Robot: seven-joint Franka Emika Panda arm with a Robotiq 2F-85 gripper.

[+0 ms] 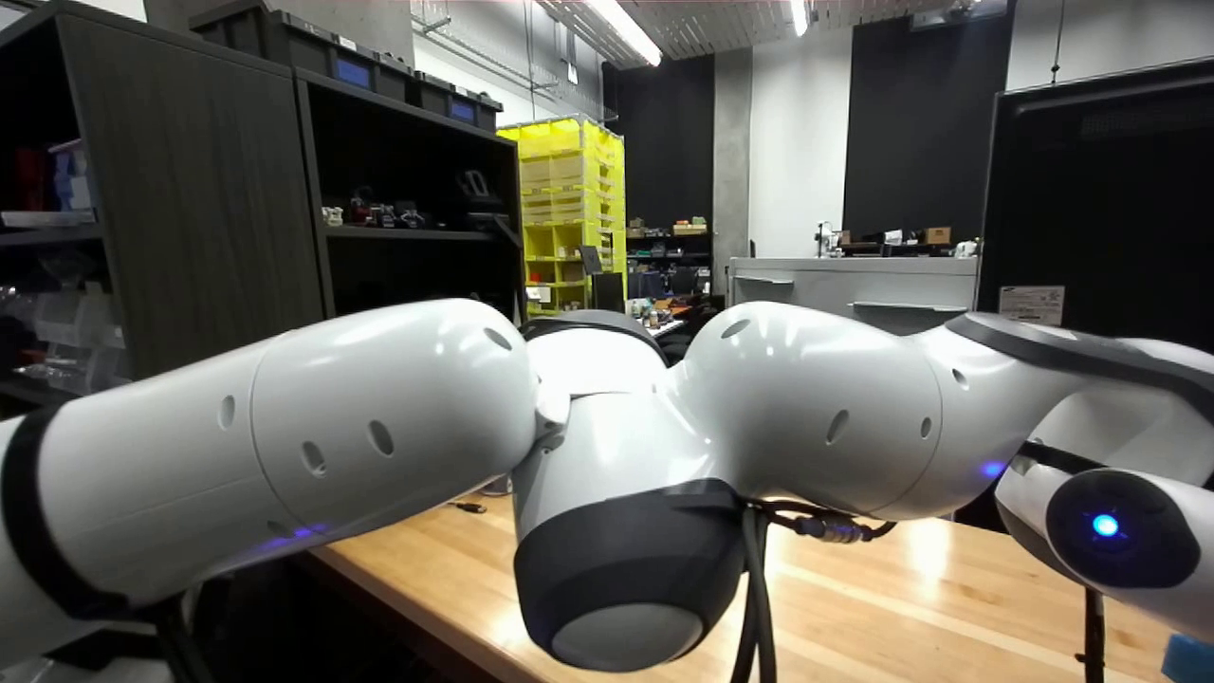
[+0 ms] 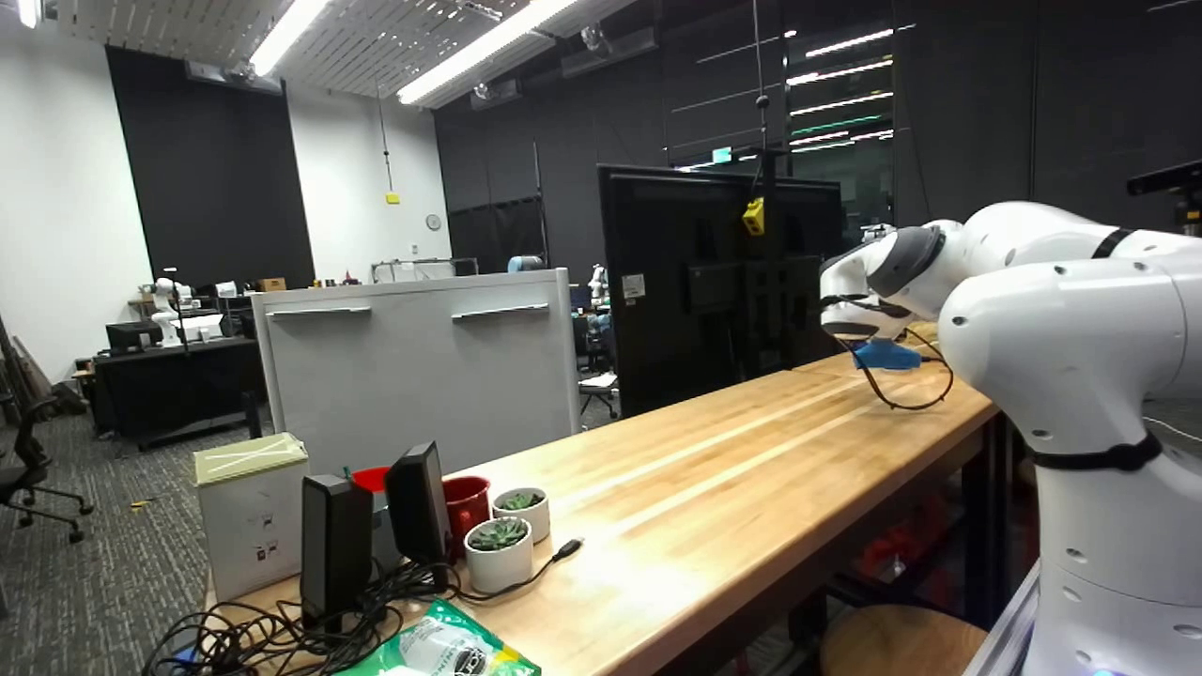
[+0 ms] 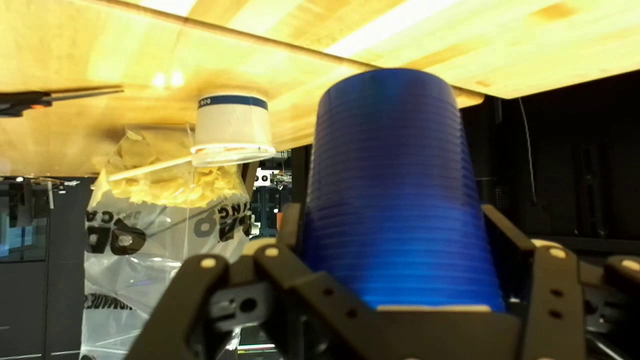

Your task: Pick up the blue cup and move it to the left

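One blue cup (image 3: 392,150), clamped in the tool (image 3: 399,227).
In the wrist view we see its ribbed wall between the fingers (image 3: 509,231), the counter (image 3: 145,55) beyond bearing a white tub (image 3: 232,125); whether cup and counter touch, we cannot tell.

Glossy white, rounded arm (image 1: 816,408) with oval recesses (image 1: 380,436), dark grey collar (image 1: 597,541), black bands (image 1: 21,503), black cables (image 1: 756,569) and a glowing blue light (image 1: 1105,525); dark, angular gripper (image 3: 397,227) with pale round pins (image 3: 271,251)

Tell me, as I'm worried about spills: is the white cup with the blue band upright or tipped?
Upright: the wrist view is upside down, and the white cup has its base toward the table, its rim away.
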